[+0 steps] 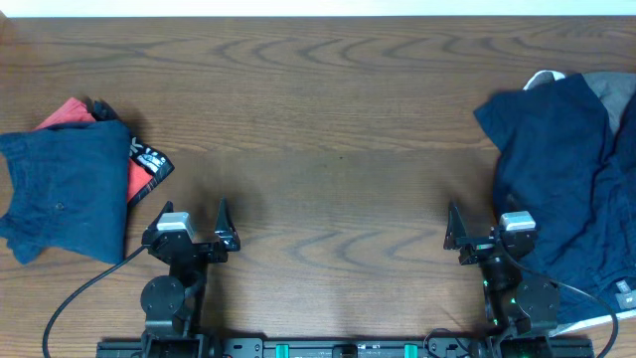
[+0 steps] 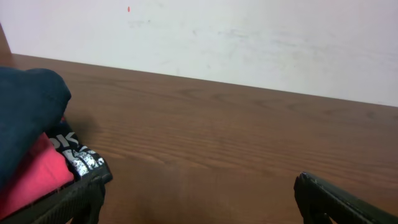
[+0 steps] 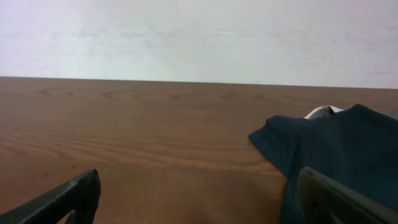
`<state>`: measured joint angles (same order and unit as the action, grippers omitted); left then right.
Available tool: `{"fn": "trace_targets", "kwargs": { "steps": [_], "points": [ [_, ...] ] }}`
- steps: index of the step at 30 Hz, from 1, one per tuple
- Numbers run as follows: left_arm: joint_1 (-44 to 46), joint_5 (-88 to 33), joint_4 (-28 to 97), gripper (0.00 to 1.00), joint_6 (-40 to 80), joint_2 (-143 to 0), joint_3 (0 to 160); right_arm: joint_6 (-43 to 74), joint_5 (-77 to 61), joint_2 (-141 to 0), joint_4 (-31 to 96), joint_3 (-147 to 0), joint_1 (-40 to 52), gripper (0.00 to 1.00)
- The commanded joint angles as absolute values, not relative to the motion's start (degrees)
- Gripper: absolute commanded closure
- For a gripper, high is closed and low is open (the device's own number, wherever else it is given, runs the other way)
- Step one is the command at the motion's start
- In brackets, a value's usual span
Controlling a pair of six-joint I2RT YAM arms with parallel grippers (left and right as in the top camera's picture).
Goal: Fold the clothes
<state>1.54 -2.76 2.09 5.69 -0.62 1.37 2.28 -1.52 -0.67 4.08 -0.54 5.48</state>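
The left gripper [image 1: 189, 227] is held well above the brown wood-grain table [image 1: 328, 119], its fingers spread wide with nothing between them. The right gripper [image 1: 494, 234] is equally splayed and empty.

Just outboard of the left fingers, on their left side, lies a folded dark navy fabric garment [image 1: 65, 189]. It sits on top of a red fabric garment with a black printed band [image 1: 139, 174], and the band's corner is close beside the left finger [image 2: 62, 205].

To the right of the right fingers sprawls a rumpled, unfolded dark navy garment [image 1: 556, 169]. Its near edge is just beside the right-hand finger [image 3: 342, 199], perhaps touching it. A grey garment with white trim [image 1: 611, 94] peeks out beneath the pile's far end.

That pile's long axis runs away from the robot, roughly parallel to the way the fingers point. The right arm is clearly nearer, so it is probably the one to swing rightward and pinch the navy edge. The stack on the left looks already folded.
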Motion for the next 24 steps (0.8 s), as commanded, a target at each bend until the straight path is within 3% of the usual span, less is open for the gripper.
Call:
{"fn": "trace_targets", "kwargs": {
  "steps": [1,13,24],
  "points": [
    [1.2,-2.4,3.8,0.02,5.0,-0.3,0.2,1.9,-2.0,-0.4,4.1,-0.3,4.7,0.01],
    [1.2,-3.4,3.8,0.02,9.1,-3.8,4.4,4.4,-0.3,-1.9,4.4,-1.3,4.7,0.01],
    [1.2,-3.8,10.2,0.02,9.1,-29.2,23.2,4.4,8.6,-22.3,11.5,-15.8,4.7,0.01]
  ]
}}
